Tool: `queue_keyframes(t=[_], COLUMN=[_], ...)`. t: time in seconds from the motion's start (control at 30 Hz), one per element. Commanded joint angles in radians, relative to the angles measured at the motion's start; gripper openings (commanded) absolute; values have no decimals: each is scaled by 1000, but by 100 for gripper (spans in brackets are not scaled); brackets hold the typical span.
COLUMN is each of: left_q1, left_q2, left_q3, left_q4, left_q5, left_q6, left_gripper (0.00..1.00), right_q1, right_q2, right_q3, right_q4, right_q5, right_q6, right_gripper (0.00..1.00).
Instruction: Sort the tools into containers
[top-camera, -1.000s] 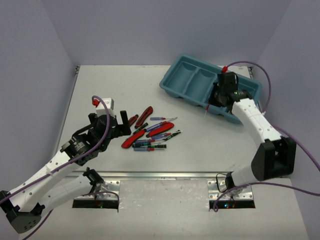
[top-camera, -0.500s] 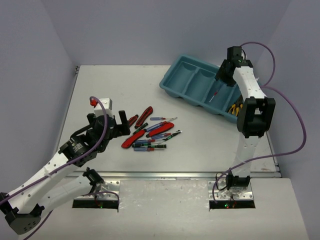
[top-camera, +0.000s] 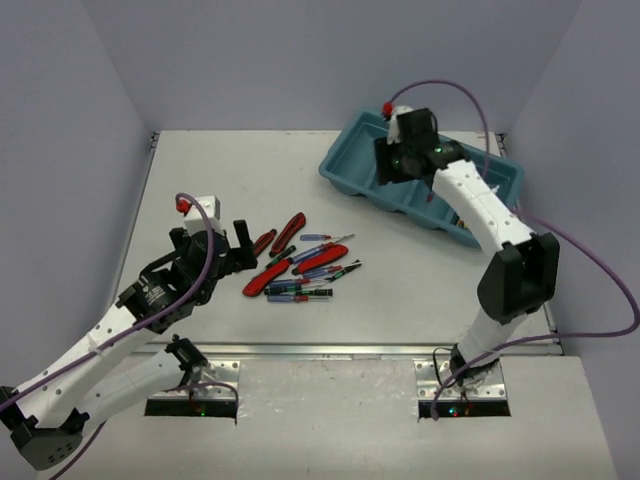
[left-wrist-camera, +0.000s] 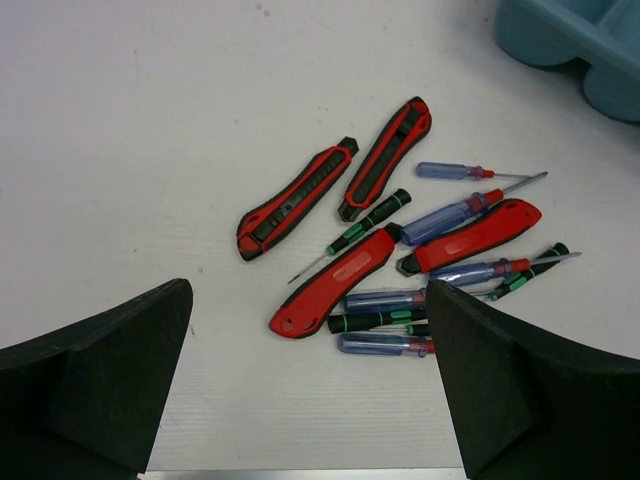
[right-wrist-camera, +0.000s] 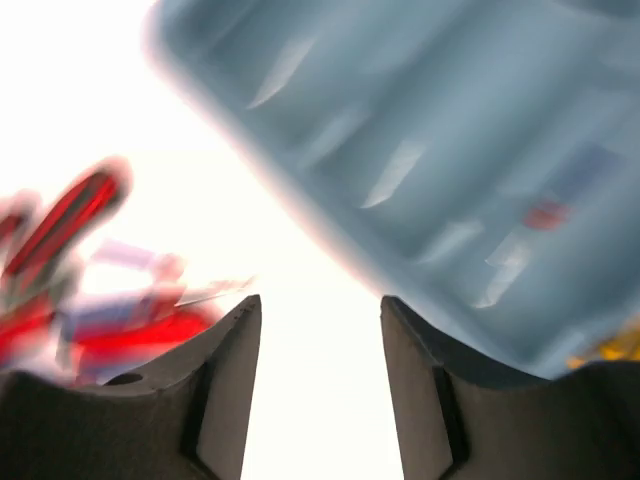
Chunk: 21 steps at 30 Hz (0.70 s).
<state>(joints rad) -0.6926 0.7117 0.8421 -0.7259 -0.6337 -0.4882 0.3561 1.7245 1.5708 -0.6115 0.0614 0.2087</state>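
The right wrist view is badly smeared. The teal tray (right-wrist-camera: 400, 150) fills its upper right, with only a blue-and-red blur (right-wrist-camera: 560, 195) in one compartment and a yellow patch (right-wrist-camera: 612, 348) cut off at the frame edge, neither sharp enough to name. The right gripper (right-wrist-camera: 318, 305) hangs over the tray's left compartments, jaws apart and nothing between them. From above, the right arm hides part of the tray's right half.

The left gripper (left-wrist-camera: 307, 300) hovers well above the desk (top-camera: 200, 170), jaws spread wide and holding nothing. The loose pile lies ahead of it: red-handled cutters (left-wrist-camera: 385, 158), blue-and-red screwdrivers (left-wrist-camera: 455, 213) and black-and-green screwdrivers (left-wrist-camera: 372, 218), overlapping so that some shafts are covered. Print on the handles, if any, is too small to read.
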Motion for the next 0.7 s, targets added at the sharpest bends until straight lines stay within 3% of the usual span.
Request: queue_keyframes(t=[0.0,0.07,0.17,0.37,0.67], left_q1=[51,63,65,67,67], left_q2=[-102,-141,-186,-203,-191], left_q3=[23,22,13,9,5], left_q4=[0,-3,2,11,24], left_q5=[-76,-89,-89,-72,-45], left_q6=[-34,-43,-45,-36,-18], left_gripper=[100,100,100,100,100], right_q1=[255,349,393,397,396], right_q2=[-34,-4,79,301,466], right_q3=[-227,-280,-239,-47,104], right_q4=[124,214,265,236,197], right_q5=[-107,-94,-17,33,37], right_q6=[-312,-333,-345,-404,-461], right_gripper=[42,42,40,32,33])
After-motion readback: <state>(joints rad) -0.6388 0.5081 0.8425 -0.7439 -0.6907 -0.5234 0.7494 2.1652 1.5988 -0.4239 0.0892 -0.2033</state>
